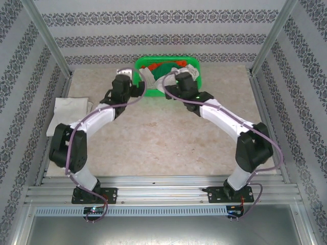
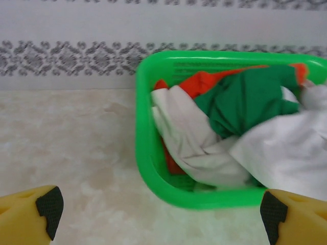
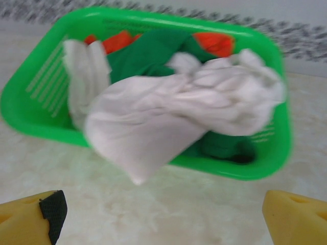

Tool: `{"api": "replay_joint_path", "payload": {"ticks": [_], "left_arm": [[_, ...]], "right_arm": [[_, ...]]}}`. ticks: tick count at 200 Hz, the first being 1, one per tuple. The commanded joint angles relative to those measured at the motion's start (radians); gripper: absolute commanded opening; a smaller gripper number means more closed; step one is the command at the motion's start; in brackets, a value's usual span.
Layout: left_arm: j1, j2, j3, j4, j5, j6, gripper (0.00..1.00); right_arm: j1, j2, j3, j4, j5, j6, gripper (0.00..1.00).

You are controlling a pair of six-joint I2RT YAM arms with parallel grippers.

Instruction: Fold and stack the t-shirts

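Note:
White t-shirts lie crumpled in the green basket [image 1: 167,65] at the back of the table, mixed with green and orange garments. One white t-shirt [image 3: 168,117] hangs over the basket's near rim [image 3: 30,117], its tip touching the table. Another white t-shirt [image 2: 189,138] is bunched beside a green garment [image 2: 245,102]. A folded white t-shirt [image 1: 71,108] rests on the table at the left. My left gripper [image 2: 161,214] hovers open just short of the basket's left corner, holding nothing. My right gripper [image 3: 161,217] is open and empty too, facing the hanging shirt.
The basket stands against the patterned back wall [image 1: 163,38]. Aluminium posts [image 1: 48,41] frame both sides. Both arms [image 1: 97,120] arch over the beige tabletop [image 1: 163,143], whose middle lies bare between them.

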Motion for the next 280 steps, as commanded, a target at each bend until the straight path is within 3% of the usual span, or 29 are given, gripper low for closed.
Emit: {"api": "replay_joint_path", "payload": {"ticks": [1, 19, 69, 86, 97, 120, 134, 158, 207, 234, 252, 280], "left_arm": [[0.045, 0.089, 0.11, -0.233, -0.038, -0.125, 1.0], [0.092, 0.194, 0.27, -0.403, -0.025, -0.236, 1.0], [0.167, 0.519, 0.708, -0.662, 0.177, -0.225, 1.0], [0.175, 0.616, 0.833, -0.73, 0.245, -0.222, 0.89], [0.175, 0.666, 0.906, -0.764, 0.287, -0.218, 0.72], [0.164, 0.728, 1.0, -0.791, 0.381, -0.235, 0.57], [0.147, 0.738, 1.015, -0.774, 0.419, -0.235, 0.39], [0.118, 0.753, 1.042, -0.784, 0.48, -0.272, 0.36], [0.041, 0.741, 1.05, -0.752, 0.559, -0.342, 0.38], [0.027, 0.686, 1.003, -0.745, 0.523, -0.325, 0.45], [0.032, 0.561, 0.81, -0.658, 0.446, -0.243, 0.55], [0.052, 0.261, 0.303, -0.338, 0.395, -0.115, 0.65]], "right_arm": [[0.045, 0.025, 0.098, -0.062, 0.015, 0.011, 0.98], [0.056, 0.044, 0.151, -0.113, -0.013, 0.073, 0.98], [0.06, 0.053, 0.148, -0.127, -0.07, 0.142, 0.98], [0.06, 0.063, 0.151, -0.142, -0.067, 0.167, 0.98], [0.06, 0.068, 0.151, -0.143, -0.065, 0.178, 0.98], [0.056, 0.084, 0.158, -0.152, -0.067, 0.176, 0.98], [0.051, 0.095, 0.163, -0.162, -0.063, 0.174, 0.98], [0.035, 0.105, 0.174, -0.175, -0.056, 0.179, 0.98], [0.0, 0.143, 0.222, -0.205, -0.049, 0.205, 0.98], [-0.022, 0.165, 0.26, -0.191, -0.065, 0.24, 0.98], [-0.031, 0.206, 0.326, -0.204, -0.084, 0.232, 0.98], [-0.029, 0.293, 0.453, -0.232, -0.115, 0.22, 0.98]]}}
